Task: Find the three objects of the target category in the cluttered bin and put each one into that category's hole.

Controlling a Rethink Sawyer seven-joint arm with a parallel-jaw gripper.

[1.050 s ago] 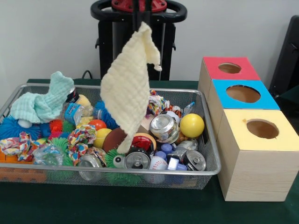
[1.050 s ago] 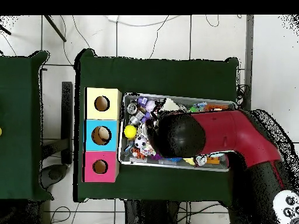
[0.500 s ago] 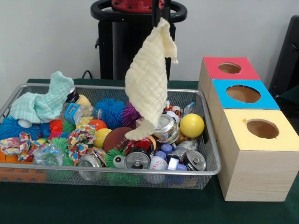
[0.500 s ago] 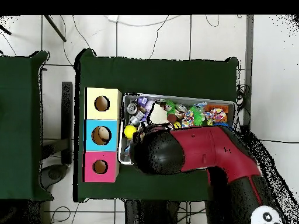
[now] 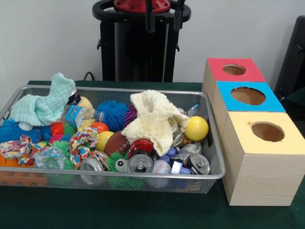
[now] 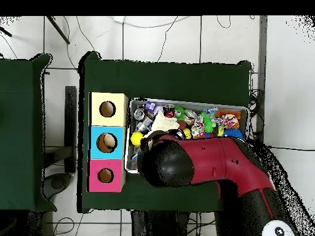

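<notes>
A pale yellow cloth point(image 5: 152, 119) lies crumpled on top of the cans and balls in the right half of the wire bin point(image 5: 119, 174). High above it my gripper point(image 5: 164, 18) is open, its two dark fingers point(image 5: 149, 16) apart with nothing between them. A mint green cloth point(image 5: 43, 102) sits piled at the bin's far left. To the right stand three wooden boxes with round holes in their tops: red point(image 5: 217, 67), blue point(image 5: 224, 90) and yellow point(image 5: 238, 125). In the overhead view the yellow cloth point(image 6: 161, 123) shows beside my arm point(image 6: 203, 163), which hides the gripper.
The bin is crowded with spiky rubber balls, knotted rope toys, crushed cans point(image 5: 139, 164), a yellow ball point(image 5: 196, 128), a small football point(image 5: 116, 142) and a baseball point(image 5: 161, 167). In the overhead view the arm covers the bin's lower half; the boxes point(image 6: 107, 142) stand left of it.
The yellow cloth hung from my shut gripper and travelled right over the bin. Now the gripper has opened and the cloth has dropped onto the clutter.
</notes>
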